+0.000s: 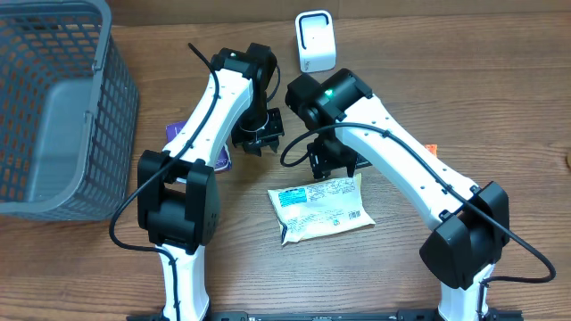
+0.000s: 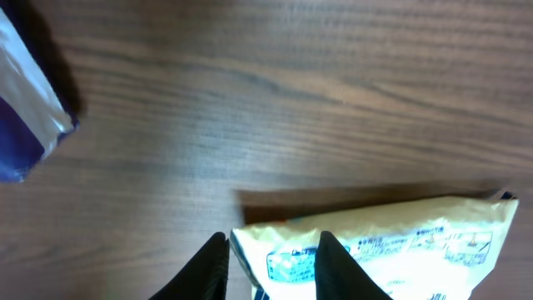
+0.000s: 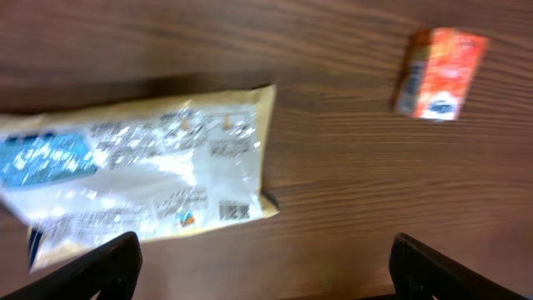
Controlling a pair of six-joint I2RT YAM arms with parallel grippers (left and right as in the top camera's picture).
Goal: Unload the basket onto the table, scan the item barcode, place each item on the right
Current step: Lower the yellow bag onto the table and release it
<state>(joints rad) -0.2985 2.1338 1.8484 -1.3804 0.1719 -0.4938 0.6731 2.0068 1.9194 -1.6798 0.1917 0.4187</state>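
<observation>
The right hand [image 3: 265,254] hangs with fingers spread wide and the left hand [image 2: 271,262] with fingers narrowly apart, both gripping nothing, near the pale yellow packet [image 3: 141,175] lying flat on the table [image 3: 333,50], its blue label panel [image 3: 46,158] and small print too blurred to read.

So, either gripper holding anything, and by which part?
Nothing held. The packet lies on the table; left gripper and right gripper are both open and empty.

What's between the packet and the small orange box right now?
Only bare tabletop separates the packet from the orange box, seen in the right wrist view.
</observation>
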